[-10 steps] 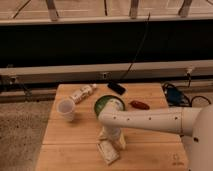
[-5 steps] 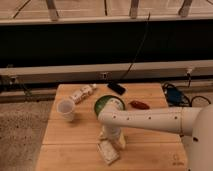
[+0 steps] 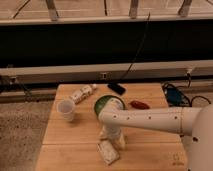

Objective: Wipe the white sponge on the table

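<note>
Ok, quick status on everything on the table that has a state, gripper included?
gripper: down at the table's near edge, right above the sponge
white sponge: flat on the table, skewed
translucent cup: upright
green bowl: upright, partly behind the arm
white bottle: lying on its side

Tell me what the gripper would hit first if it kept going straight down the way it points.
Probably the sponge: the gripper points down at it from just above, with the table beneath. Whether they already touch is unclear.

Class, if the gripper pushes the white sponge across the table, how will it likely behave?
The white sponge lies flat on the table, so it should slide rather than roll or tip. It looks thin and probably light. The gripper sits just above it.
</note>
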Tool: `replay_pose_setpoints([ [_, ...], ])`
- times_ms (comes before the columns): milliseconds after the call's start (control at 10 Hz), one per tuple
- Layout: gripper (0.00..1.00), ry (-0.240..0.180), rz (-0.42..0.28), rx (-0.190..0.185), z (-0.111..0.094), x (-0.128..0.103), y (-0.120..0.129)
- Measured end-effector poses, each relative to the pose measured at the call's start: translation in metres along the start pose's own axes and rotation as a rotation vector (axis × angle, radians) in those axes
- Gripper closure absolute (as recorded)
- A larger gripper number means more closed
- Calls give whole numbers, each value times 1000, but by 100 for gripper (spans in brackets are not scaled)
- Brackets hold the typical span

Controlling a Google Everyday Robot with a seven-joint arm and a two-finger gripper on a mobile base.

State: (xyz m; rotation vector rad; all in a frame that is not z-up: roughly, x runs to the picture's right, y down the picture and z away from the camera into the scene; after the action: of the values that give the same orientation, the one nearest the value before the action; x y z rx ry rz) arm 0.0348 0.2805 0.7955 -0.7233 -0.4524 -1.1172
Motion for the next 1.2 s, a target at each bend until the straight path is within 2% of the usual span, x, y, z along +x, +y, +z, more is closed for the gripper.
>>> replay_pose_setpoints([
  [100,20,0,0,0,0,0,0],
  [300,21,-7,4,0,1,0,0],
  [700,57,-6,1,0,-2,1,-2],
  [1000,76,-8,1,-5,-4,0,0],
  [1100,92,-8,2,-5,-5,1,1],
  [1200,98,-9,0,-4,-5,0,0],
])
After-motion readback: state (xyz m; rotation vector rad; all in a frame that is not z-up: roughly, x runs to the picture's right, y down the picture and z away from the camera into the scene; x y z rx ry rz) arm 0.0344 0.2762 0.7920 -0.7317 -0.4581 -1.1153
